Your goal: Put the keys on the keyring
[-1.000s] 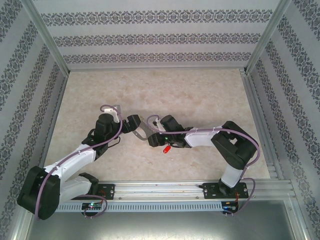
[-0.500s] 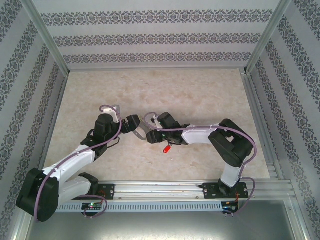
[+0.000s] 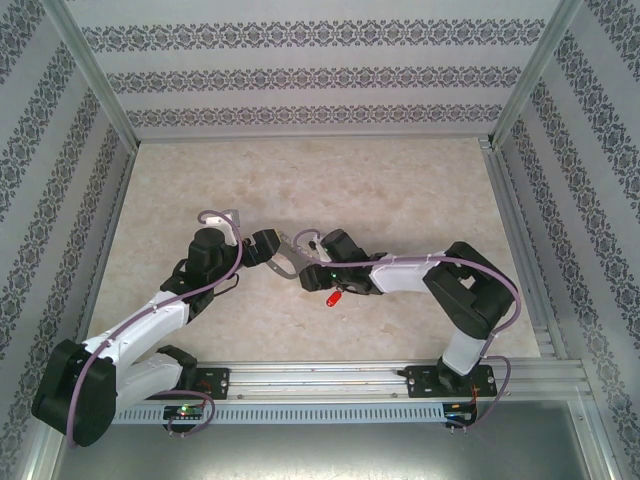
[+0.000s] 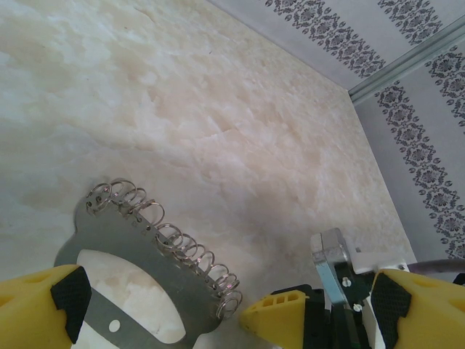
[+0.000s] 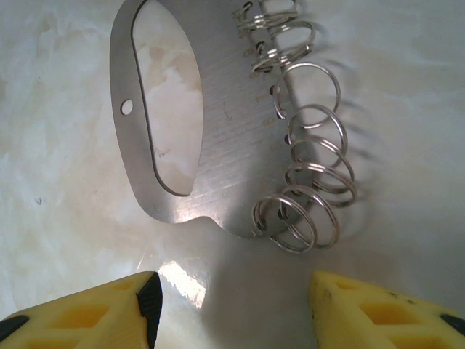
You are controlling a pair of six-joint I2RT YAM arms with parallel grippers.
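Observation:
The keyring (image 3: 288, 257), a flat grey D-shaped plate with a row of silvery rings along one edge, lies on the table between my two grippers. The left gripper (image 3: 270, 247) is open, and the keyring (image 4: 149, 265) lies well below its yellow fingers (image 4: 40, 305). From the opposite side, the open right gripper (image 3: 308, 263) points at the plate. In the right wrist view the keyring (image 5: 225, 138) sits just ahead of the right gripper (image 5: 232, 313), with nothing between the jaws. One right fingertip (image 4: 287, 314) shows beside the rings. The red-headed key (image 3: 331, 299) lies on the table near the right forearm.
The marble-patterned tabletop (image 3: 400, 190) is enclosed by patterned walls with aluminium posts (image 3: 95, 90). A metal rail (image 3: 350, 380) runs along the near edge at the arm bases. Open table surface stretches behind both grippers.
The right arm shifted slightly forward and came back to nearly where it was. The keyring, the key and the left arm have not moved.

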